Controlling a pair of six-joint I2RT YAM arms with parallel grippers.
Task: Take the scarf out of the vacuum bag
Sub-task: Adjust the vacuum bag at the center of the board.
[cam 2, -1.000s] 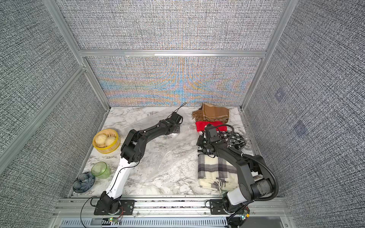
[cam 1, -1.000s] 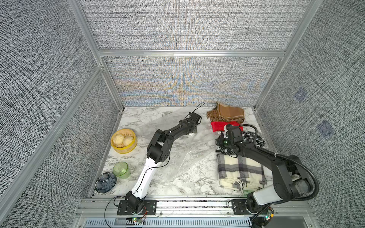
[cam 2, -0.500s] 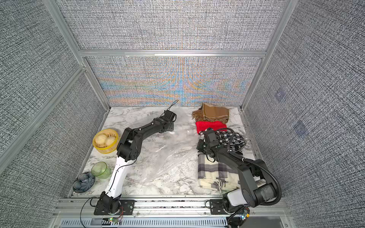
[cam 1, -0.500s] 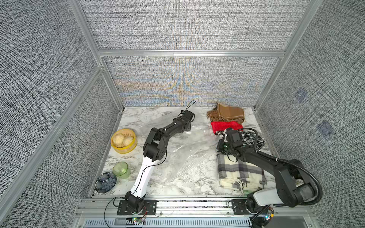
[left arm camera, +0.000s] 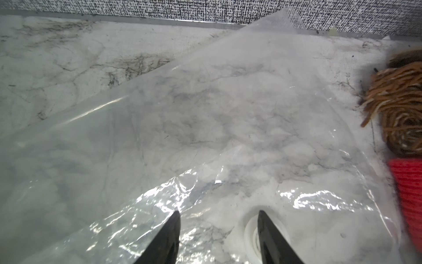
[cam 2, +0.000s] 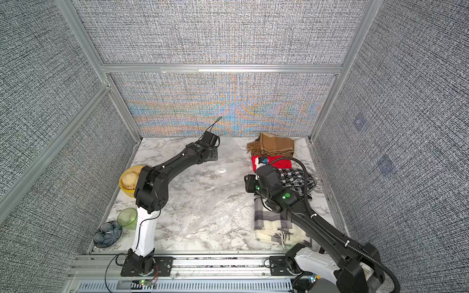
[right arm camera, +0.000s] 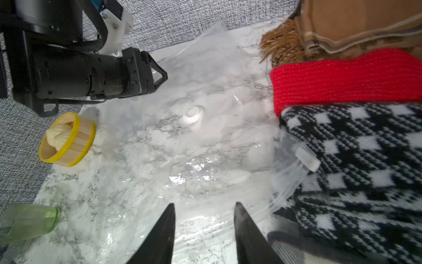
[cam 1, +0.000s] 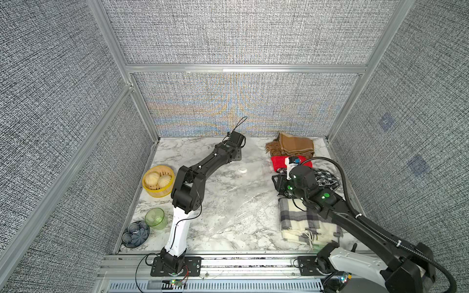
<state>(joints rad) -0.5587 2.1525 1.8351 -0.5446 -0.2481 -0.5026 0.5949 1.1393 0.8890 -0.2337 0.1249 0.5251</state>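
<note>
**Overview.** We show the vacuum bag (cam 1: 241, 203) (cam 2: 215, 203) lying flat and crinkled across the middle of the marble table (cam 1: 177, 152). Its round white valve (cam 1: 242, 170) (cam 2: 222, 170) faces up in both top views.

**Grippers.**
- The left gripper (left arm camera: 218, 213) is over the bag's far part. Its fingers are spread with nothing between them, and in the left wrist view one fingertip stands in front of the valve.
- The right gripper (right arm camera: 204, 205) is over the bag's right part, its fingers likewise spread and empty.

**Scarves.** The black-and-white scarf (cam 1: 326, 177) (right arm camera: 354, 160) lies along the table's right side, between the red scarf (cam 1: 279, 162) and the plaid scarf (cam 1: 299, 220). The brown scarf (cam 1: 291, 145) sits in the far right corner.

**Bag edge.** The bag's zip edge, with a white slider (right arm camera: 307, 158), overlaps the black-and-white scarf's border. We cannot tell whether that border lies inside the mouth. Elsewhere only marble shows through the plastic.
</note>
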